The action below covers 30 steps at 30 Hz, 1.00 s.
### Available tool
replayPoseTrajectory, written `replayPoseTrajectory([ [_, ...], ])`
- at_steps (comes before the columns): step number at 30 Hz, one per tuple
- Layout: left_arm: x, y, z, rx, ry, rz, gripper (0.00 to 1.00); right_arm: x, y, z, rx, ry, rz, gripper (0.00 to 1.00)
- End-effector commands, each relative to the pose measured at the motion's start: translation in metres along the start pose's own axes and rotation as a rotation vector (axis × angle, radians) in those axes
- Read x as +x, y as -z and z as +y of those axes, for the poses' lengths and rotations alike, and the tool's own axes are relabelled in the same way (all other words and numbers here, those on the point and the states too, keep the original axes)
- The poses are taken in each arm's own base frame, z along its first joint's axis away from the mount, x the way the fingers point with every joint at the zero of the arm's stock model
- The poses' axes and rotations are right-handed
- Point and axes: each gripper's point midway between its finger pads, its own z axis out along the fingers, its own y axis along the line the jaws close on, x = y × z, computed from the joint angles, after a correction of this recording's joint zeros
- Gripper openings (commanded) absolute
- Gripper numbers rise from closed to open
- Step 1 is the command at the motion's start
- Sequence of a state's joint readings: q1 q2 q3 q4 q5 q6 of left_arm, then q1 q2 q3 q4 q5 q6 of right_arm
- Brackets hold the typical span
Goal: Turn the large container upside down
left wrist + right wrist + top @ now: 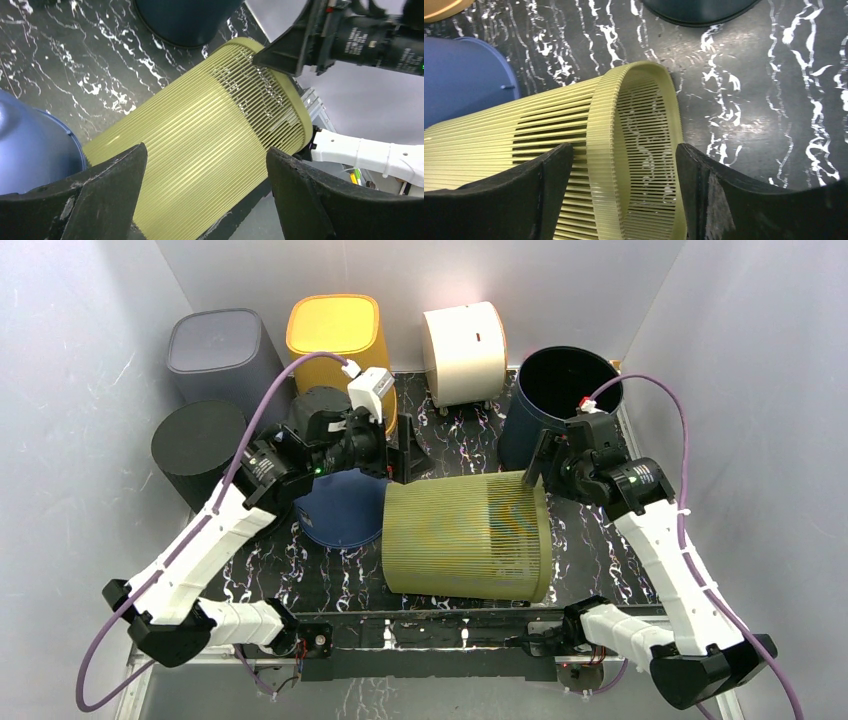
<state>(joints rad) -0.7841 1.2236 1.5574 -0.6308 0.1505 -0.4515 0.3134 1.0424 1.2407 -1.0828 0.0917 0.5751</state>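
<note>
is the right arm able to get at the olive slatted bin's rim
Probably yes: the right gripper is open, its fingers either side of the rim of the olive slatted bin, nothing between.

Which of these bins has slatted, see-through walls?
The olive-green basket lying on its side mid-table. Its ribbed walls show gaps between the slats; the rest are solid-walled.

The left arm [195, 545] and right arm [665, 535] have white shells, black joints and a purple cable [265, 400] each. The left end effector [206, 150] and right end effector [624, 147] are matte black.
</note>
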Motion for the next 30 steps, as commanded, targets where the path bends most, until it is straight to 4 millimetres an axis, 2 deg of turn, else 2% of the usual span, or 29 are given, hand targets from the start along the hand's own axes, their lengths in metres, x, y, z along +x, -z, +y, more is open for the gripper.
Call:
replayPoseTrajectory([
  [1,0.015,0.003,0.006,-0.040,0.054,0.050,0.87,-0.001,0.011,-0.031,0.137,0.058,-0.030,0.75],
  [7,0.061,0.024,0.038,-0.205,0.164,0.154,0.86,-0.005,0.028,-0.030,0.132,0.063,-0.032,0.73],
  [10,0.082,0.026,0.041,-0.204,0.235,0.181,0.85,-0.006,0.039,-0.028,0.120,0.060,-0.031,0.71],
  [14,0.104,0.018,0.041,-0.192,0.309,0.198,0.85,-0.009,0.053,-0.026,0.108,0.054,-0.041,0.69],
  [20,0.120,0.011,0.054,-0.250,0.292,0.219,0.86,0.005,0.057,-0.022,0.059,0.039,-0.006,0.54],
  [24,0.132,0.003,0.059,-0.252,0.275,0.241,0.86,0.016,0.053,-0.026,0.058,0.030,0.016,0.49],
  [27,0.140,-0.009,0.055,-0.212,0.278,0.263,0.87,0.020,0.050,-0.027,0.057,0.027,0.024,0.44],
  [30,0.140,-0.023,0.043,-0.137,0.295,0.256,0.87,0.023,0.048,-0.028,0.056,0.025,0.032,0.39],
])
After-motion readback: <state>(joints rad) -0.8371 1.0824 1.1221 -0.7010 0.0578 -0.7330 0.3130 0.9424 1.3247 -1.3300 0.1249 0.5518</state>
